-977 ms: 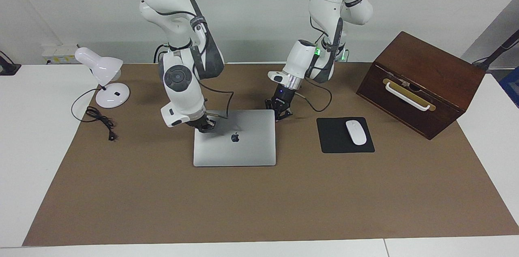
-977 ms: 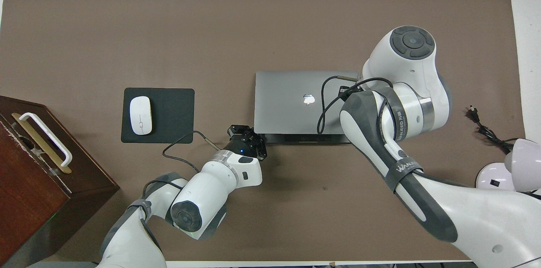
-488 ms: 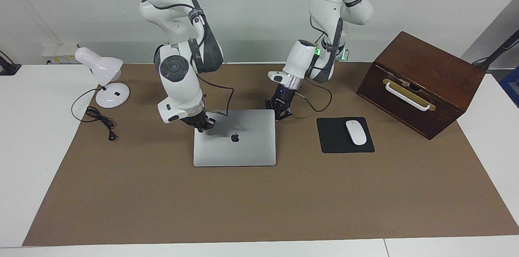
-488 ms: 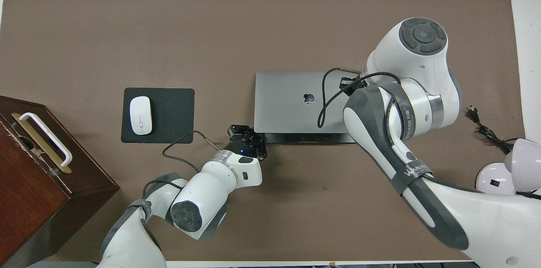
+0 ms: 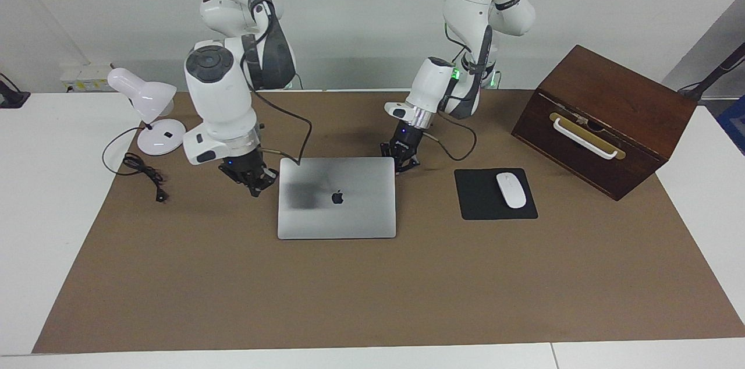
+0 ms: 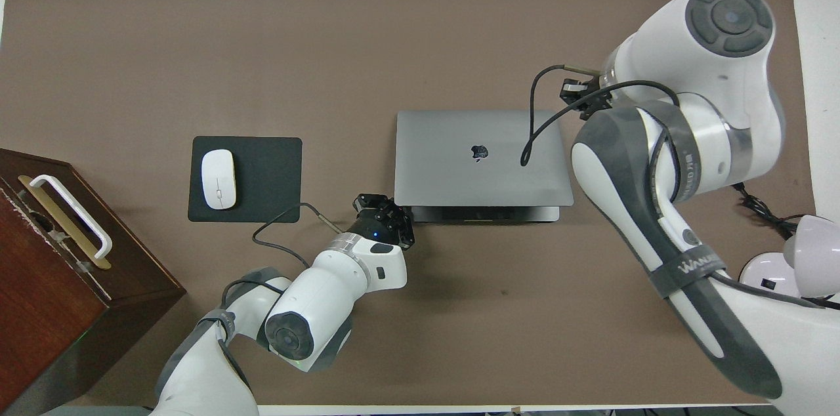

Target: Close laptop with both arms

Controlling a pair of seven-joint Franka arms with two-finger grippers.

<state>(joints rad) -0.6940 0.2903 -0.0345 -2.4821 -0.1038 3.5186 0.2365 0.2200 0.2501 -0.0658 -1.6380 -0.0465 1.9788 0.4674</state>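
Silver laptop [image 5: 336, 197] lies partly open mid-mat, beside the mouse pad [image 5: 495, 194]. Left gripper [image 5: 405, 162], fingers clenched, empty, sits at its robot-side corner. Right gripper [image 5: 254, 178] hangs just off the other corner, holding nothing; finger gap unreadable.

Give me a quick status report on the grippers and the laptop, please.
Left gripper shut, at the laptop's corner nearest the robots. Right gripper beside the laptop, over the mat, holding nothing. Laptop lid partly open. Nothing in the way.
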